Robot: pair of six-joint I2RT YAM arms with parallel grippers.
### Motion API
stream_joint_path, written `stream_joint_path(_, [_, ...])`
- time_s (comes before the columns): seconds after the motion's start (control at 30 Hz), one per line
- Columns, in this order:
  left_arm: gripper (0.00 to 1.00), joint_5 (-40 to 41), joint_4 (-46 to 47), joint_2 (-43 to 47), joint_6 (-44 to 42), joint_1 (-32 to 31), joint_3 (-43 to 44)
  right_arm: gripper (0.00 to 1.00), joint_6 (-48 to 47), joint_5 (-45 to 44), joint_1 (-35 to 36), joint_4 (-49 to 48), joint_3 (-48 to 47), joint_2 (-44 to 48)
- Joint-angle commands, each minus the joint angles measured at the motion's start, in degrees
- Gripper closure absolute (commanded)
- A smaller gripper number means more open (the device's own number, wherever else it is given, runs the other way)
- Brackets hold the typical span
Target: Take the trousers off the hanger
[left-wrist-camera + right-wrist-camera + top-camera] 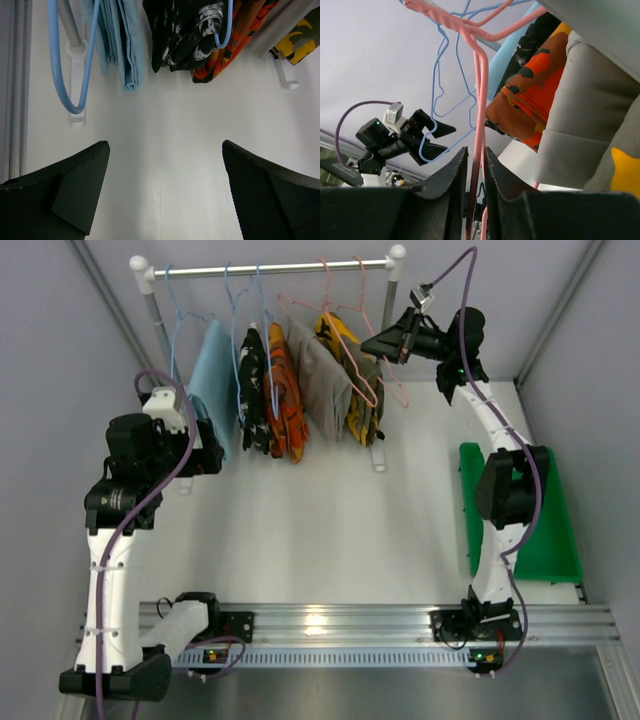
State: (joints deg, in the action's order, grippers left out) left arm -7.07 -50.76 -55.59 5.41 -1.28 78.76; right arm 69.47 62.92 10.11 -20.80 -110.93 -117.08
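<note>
Right gripper [476, 152] up at the rack, fingers narrowed to a slit with the pink wire of the hanger [479, 100] pinched between them. Trousers [358, 410] draped on that hanger, last garment at the right end of the rod [270, 267], touching the grey garment [322, 380]. Left gripper [165, 150] spread wide, holding nothing, high over the table [330, 520] near the left end of the rack. Garments on the rod, five: light blue cloth [212, 370], black-and-white garment [252, 380], orange-and-black garment [285, 390], grey one, trousers. Blue hangers [55, 65], three hooks countable from above; pink ones two, with a second pink hanger [400, 390] just beside the first. One green tray [555, 540] on the right of the white table, partly behind the right arm. Plain grey walls [60, 340] on three sides. Pink wires crossing above the fingers in the right wrist view, hard to separate; trousers cut off there, only a yellow patch showing.
</note>
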Motion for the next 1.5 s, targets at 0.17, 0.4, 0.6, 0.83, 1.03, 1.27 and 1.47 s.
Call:
stream_joint_path(0.17, [0.01, 0.5, 4.0, -1.4, -0.8, 0.2, -0.5, 1.0, 9.4, -0.1, 0.2, -12.5, -0.7, 2.2])
stream_joint_path(0.4, [0.01, 1.4, 6.2, -1.2, -0.6, 0.2, -0.8, 1.0, 14.5, -2.4, 0.2, -19.1, -2.1, 3.3])
stream_joint_path(0.6, [0.01, 4.2, 8.4, -0.7, -1.7, 0.2, -0.4, 1.0, 19.8, -5.5, -1.0, -25.5, -6.1, 1.9])
stream_joint_path(0.83, [0.01, 6.5, 9.6, -0.5, -1.8, 0.2, -1.1, 1.0, 21.4, -6.8, -1.8, -27.1, -11.0, 2.1])
stream_joint_path(1.03, [0.01, 8.3, 10.8, -0.3, -1.2, 0.2, 0.4, 1.0, 23.7, -6.2, -3.0, -29.6, -4.9, 7.6])
stream_joint_path(1.27, [0.01, 4.9, 12.1, -1.7, -1.0, 0.2, 5.1, 1.0, 24.7, -4.9, -4.7, -32.1, 9.0, 18.0])
stream_joint_path(1.47, [0.01, 1.3, 13.3, -2.5, -1.5, 0.2, 6.9, 1.0, 24.8, -4.2, -8.2, -32.0, 17.7, 26.4])
